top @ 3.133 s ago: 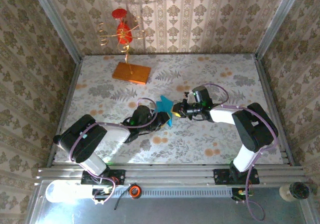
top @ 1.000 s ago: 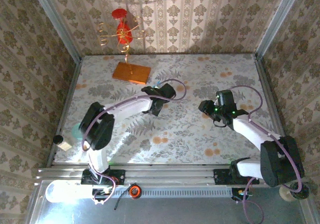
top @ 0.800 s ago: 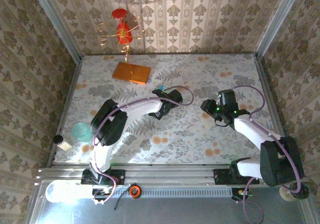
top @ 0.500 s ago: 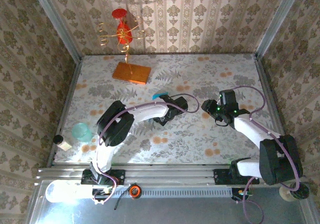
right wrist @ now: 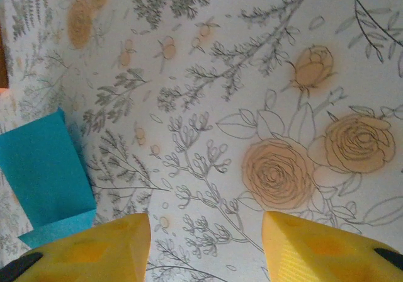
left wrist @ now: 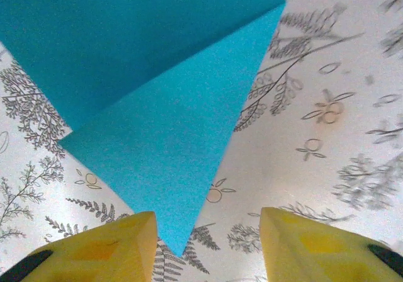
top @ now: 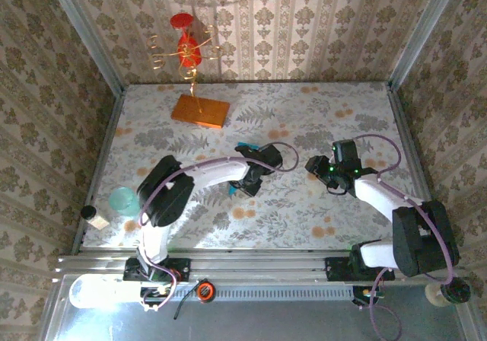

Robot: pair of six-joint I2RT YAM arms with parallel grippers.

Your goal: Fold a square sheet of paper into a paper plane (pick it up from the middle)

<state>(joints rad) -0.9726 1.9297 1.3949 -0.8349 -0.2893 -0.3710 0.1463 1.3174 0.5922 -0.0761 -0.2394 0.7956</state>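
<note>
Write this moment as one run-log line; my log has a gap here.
folded blue paper: lying on table, ungripped | left fingers: open, either side of its tip | right fingers: open, above table

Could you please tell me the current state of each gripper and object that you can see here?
left gripper: open, fingers either side of the paper plane's tip, not gripping it.
right gripper: open, empty.
paper plane: folded to a point, lying on the table.
red and gold ornament: upright on the orange slab.
</note>
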